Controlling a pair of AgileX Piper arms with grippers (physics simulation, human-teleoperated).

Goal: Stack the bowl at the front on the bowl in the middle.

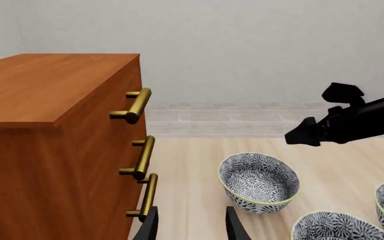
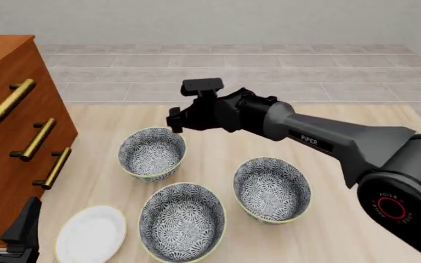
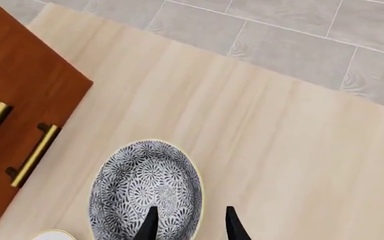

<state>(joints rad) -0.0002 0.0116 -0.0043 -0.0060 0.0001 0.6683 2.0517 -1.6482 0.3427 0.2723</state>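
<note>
Three floral bowls sit on the wooden table [image 2: 357, 137]. The bowl at the front [image 2: 182, 220] lies nearest the camera, just right of a flat white plate [image 2: 90, 233]; the bowl in the middle [image 2: 272, 189] sits to its right, a little farther back — the two close but apart. A third bowl [image 2: 152, 153] stands far-left, near the brown drawer cabinet [image 2: 6, 164]. The right gripper [image 2: 174, 121] hovers above that third bowl's far rim, jaws parted and empty. The left gripper [image 1: 190, 225] — low at the near left — is open too.
</note>
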